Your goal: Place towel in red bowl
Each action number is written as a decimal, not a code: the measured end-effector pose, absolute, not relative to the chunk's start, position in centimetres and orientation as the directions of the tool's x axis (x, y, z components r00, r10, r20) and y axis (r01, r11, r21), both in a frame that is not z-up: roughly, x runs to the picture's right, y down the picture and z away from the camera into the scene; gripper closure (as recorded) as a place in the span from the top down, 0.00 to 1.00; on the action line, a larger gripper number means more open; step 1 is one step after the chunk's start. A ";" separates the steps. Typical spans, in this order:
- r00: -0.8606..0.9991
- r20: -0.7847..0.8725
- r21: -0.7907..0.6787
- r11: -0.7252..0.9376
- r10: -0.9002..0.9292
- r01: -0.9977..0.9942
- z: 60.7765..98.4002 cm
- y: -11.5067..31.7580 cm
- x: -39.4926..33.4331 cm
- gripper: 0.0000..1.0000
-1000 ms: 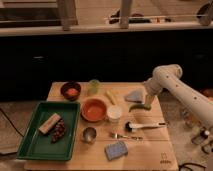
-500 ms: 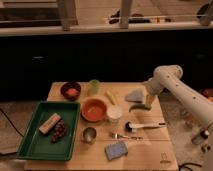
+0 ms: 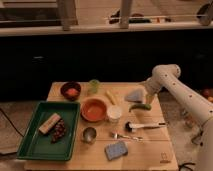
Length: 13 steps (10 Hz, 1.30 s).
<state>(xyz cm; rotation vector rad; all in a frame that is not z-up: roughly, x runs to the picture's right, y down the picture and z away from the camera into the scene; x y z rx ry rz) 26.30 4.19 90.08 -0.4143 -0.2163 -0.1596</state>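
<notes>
the pale grey folded towel [image 3: 134, 95] lies right of the round orange-red bowl [image 3: 94, 109]; the robot's gripper [image 3: 148, 98], grip state unclear, hangs farther right of that bowl; it should pinch the towel's fold, then release above the bowl's centre

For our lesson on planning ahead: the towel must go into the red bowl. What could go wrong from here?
The pincer is at the right edge of the towel; a grasp that far off-centre may slip. The white cup and a yellow item lie between towel and red bowl; a low carry could knock them.
</notes>
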 end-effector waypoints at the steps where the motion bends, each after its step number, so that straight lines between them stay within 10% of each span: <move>1: 0.960 0.249 -0.378 0.899 -0.131 0.221 90.3 4.3 26.4 0.80; 13: 0.867 0.349 -0.284 0.842 -0.355 0.459 95.0 3.2 25.5 0.80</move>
